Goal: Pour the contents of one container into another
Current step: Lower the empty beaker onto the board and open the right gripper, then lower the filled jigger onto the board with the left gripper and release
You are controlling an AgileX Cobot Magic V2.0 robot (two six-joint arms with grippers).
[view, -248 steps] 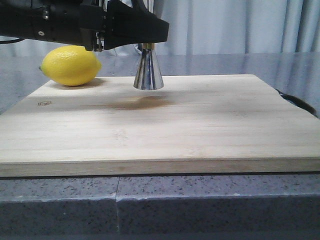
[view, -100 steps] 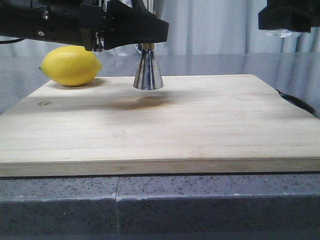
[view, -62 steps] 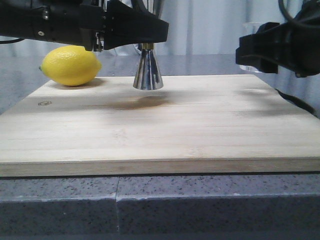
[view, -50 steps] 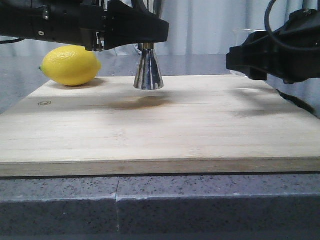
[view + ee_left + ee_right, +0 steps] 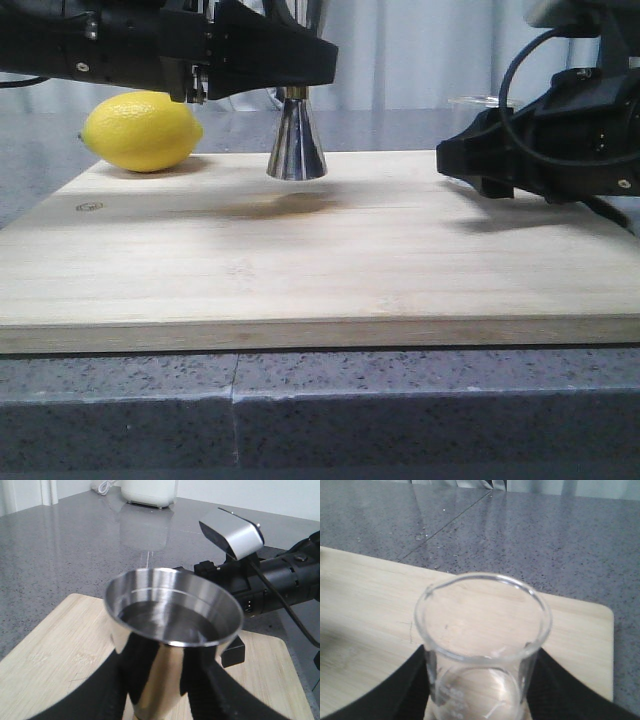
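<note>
A grey speckled table point(image 5: 400, 410) carries a broad wooden cutting board point(image 5: 330, 250), which takes up most of the front view. At its far left corner lies a yellow lemon point(image 5: 142, 130), untouched and apart from the work.

The left gripper point(image 5: 290, 75) reaches in from the left and holds the steel jigger point(image 5: 296, 140) at its waist, its base just above the board near the far edge, to judge by the shadow below. In the left wrist view the black fingers point(image 5: 112, 695) are clenched on either side of the jigger's waist, and the upper cup point(image 5: 172, 612) stands upright with clear liquid already in it.

The right gripper point(image 5: 470, 160) sits low over the right part of the board, well apart from the jigger. Its fingers point(image 5: 410, 685) are closed around the glass beaker point(image 5: 482, 650), which stands upright; through the glass I see only board, so it looks empty or nearly so. In the front view only the beaker's rim point(image 5: 480, 101) shows above the arm.

My reading is that the pour itself is most likely done, since liquid sits in the jigger and none is evident in the beaker. What seems left is releasing the beaker, and setting the jigger down and releasing it.
</note>
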